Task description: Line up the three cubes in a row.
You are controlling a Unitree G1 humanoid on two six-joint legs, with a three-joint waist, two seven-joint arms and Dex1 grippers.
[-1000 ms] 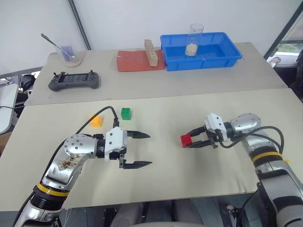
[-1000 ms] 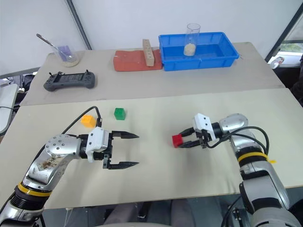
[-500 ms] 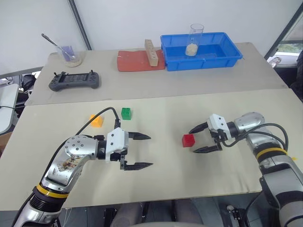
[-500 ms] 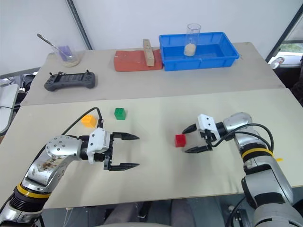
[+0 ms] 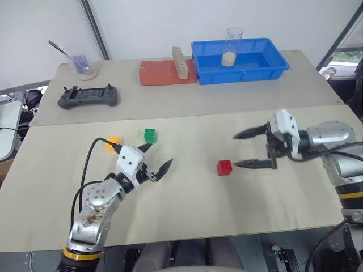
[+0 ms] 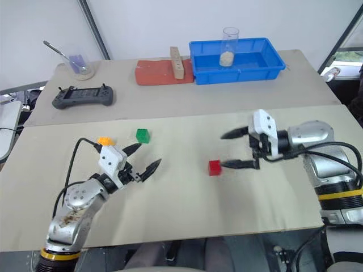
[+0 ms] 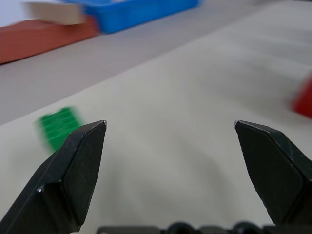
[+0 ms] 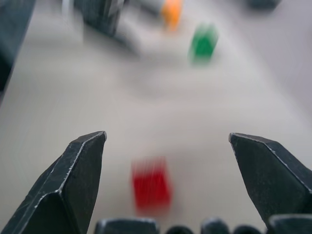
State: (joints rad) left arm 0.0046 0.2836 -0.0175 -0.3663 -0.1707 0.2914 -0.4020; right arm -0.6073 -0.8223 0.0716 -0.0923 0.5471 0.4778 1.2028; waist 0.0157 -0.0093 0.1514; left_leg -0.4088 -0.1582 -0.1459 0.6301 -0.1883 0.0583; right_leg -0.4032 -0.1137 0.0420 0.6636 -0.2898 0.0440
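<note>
1. Red cube (image 5: 224,167) sits alone on tan table (image 5: 187,209), just beside lower fingertip of right gripper (image 5: 247,149), jaws spread wide, nothing held.
2. Green cube (image 5: 150,135) and orange-yellow cube (image 5: 113,140) lie near each other, well apart from red.
3. Left gripper (image 5: 156,158) wide open, empty; upper finger close to green cube, prob. not touching.
</note>
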